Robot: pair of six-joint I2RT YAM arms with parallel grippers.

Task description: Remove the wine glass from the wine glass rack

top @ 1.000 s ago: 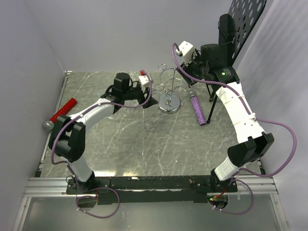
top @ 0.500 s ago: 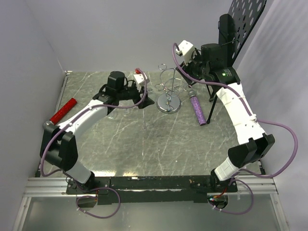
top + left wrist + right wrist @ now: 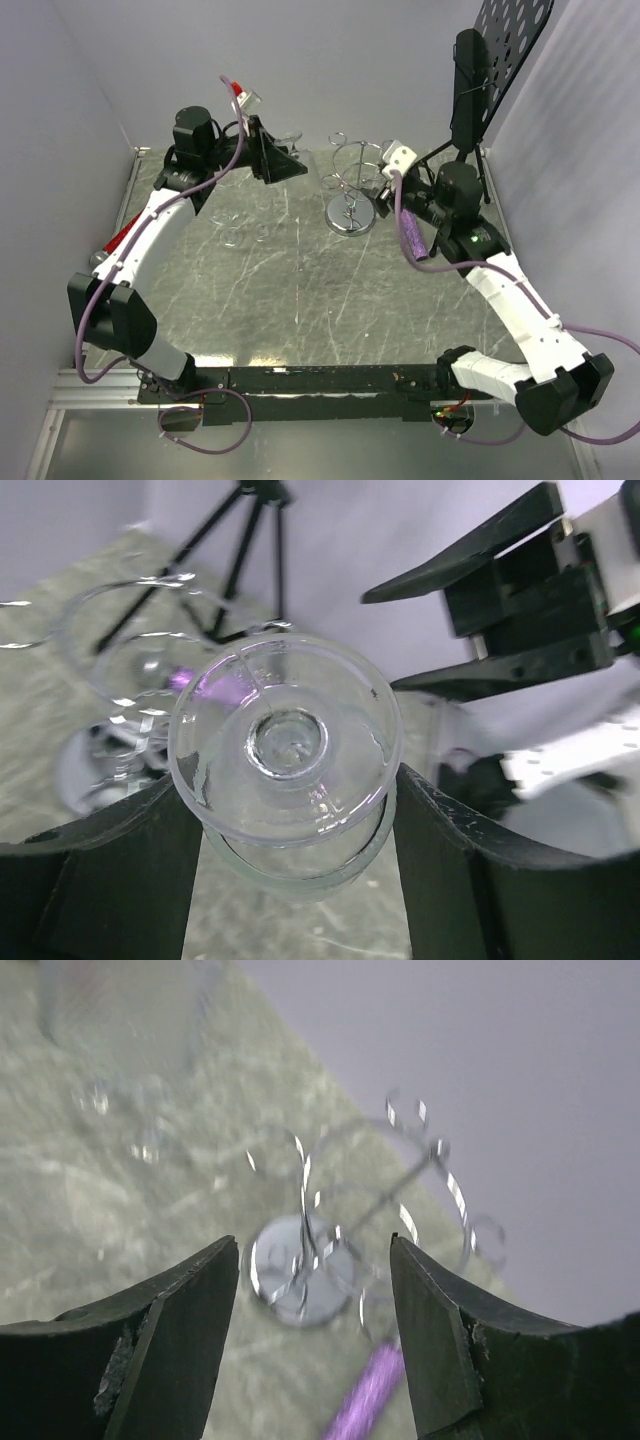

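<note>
My left gripper (image 3: 282,158) is shut on the clear wine glass (image 3: 303,166) and holds it in the air, left of the chrome wire rack (image 3: 352,190). In the left wrist view the glass (image 3: 285,742) sits between my fingers (image 3: 120,870) with its round foot facing the camera. The rack (image 3: 105,730) is behind it to the left, apart from the glass. My right gripper (image 3: 386,186) is open and empty just right of the rack. In the right wrist view the blurred rack (image 3: 330,1220) shows between the open fingers (image 3: 170,1340).
A purple tube (image 3: 412,232) lies on the marble table right of the rack, also seen in the right wrist view (image 3: 365,1405). A tall black tripod stand with a perforated panel (image 3: 510,40) is at the back right. A red object (image 3: 122,236) lies at the left edge.
My left arm has lifted the wine glass up and away to the back left of the rack. My right arm has moved level, close to the rack's right side.
</note>
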